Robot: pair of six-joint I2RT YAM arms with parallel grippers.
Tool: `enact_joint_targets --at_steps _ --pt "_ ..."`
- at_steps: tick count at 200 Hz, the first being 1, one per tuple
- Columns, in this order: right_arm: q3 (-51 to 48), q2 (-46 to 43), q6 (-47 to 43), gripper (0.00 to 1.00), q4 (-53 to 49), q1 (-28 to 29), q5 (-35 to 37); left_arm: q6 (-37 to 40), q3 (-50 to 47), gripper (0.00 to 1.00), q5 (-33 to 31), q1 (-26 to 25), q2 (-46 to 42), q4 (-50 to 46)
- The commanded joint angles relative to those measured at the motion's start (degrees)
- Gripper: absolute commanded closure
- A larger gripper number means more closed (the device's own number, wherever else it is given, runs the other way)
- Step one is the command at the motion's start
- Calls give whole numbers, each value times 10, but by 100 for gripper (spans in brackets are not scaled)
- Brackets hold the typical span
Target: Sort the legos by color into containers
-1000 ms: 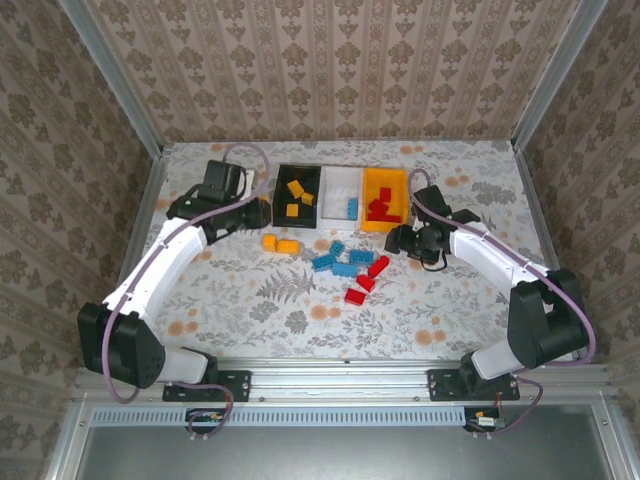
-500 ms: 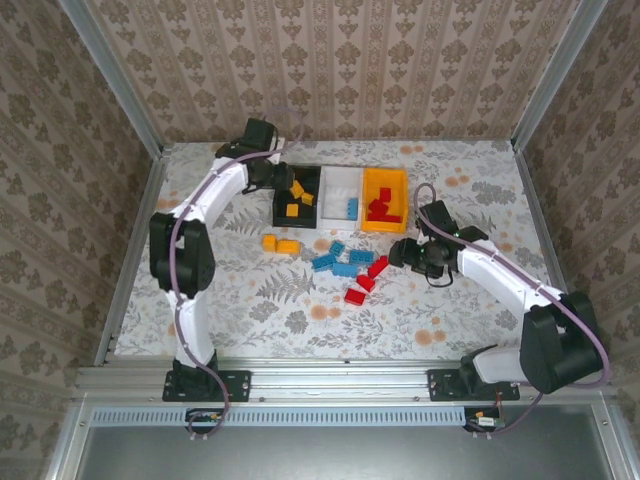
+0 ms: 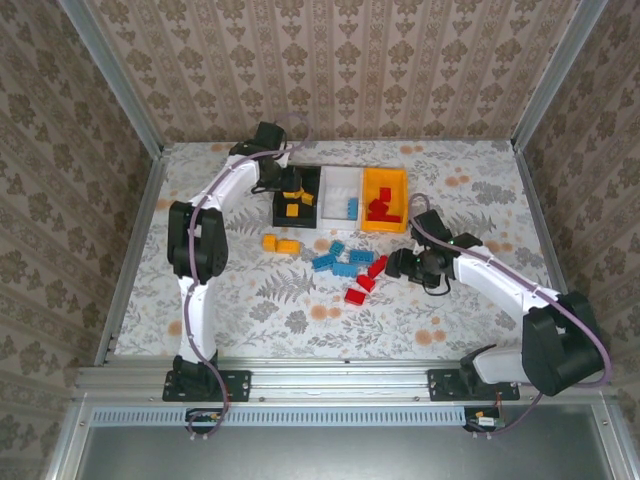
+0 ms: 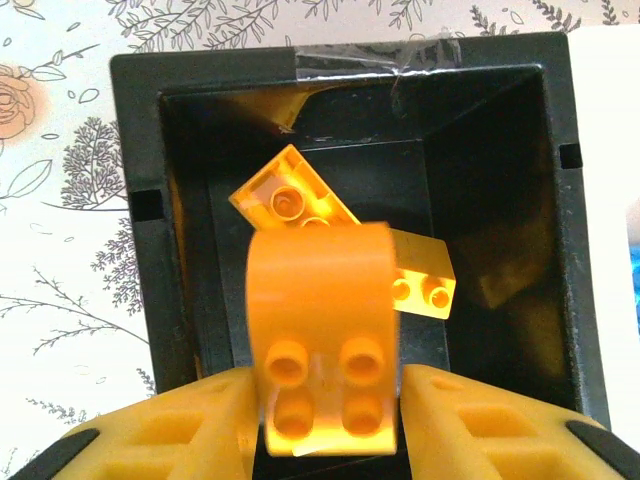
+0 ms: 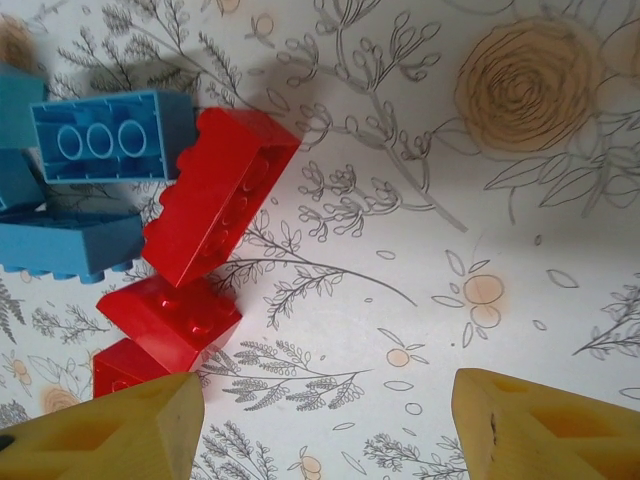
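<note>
My left gripper (image 3: 283, 180) hangs over the black bin (image 3: 277, 205). An orange-yellow lego (image 4: 320, 330), blurred, sits between its fingers with a thin gap at the right finger (image 4: 470, 420), so the jaws stand slightly open. Three orange-yellow legos (image 4: 290, 200) lie in the black bin (image 4: 140, 150). The white bin (image 3: 338, 182) holds blue legos (image 3: 351, 208); the orange-yellow bin (image 3: 367, 200) holds red ones (image 3: 380, 208). My right gripper (image 3: 397, 262) is open and empty (image 5: 320, 420) just right of the red legos (image 5: 215, 210) on the table.
Loose on the floral table lie orange-yellow legos (image 3: 280, 243), a blue cluster (image 3: 340, 262) and red legos (image 3: 362, 285). Blue legos (image 5: 110, 135) touch the red ones in the right wrist view. Metal frame rails (image 3: 130, 250) border the table.
My left arm has swung from left of the bins to above the black bin, and its jaws have loosened round the orange-yellow lego. My right gripper has shifted slightly toward the red legos.
</note>
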Motion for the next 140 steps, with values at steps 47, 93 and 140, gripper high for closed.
enact_joint_targets --at_steps 47,93,140 --pt "19 27 18 32 3 26 12 -5 8 49 12 -4 -11 -19" --pt "40 56 16 32 3 29 17 -15 -46 47 24 -5 -94 -2" --pt "84 108 13 32 9 40 21 -52 -230 45 35 -5 -259 76"
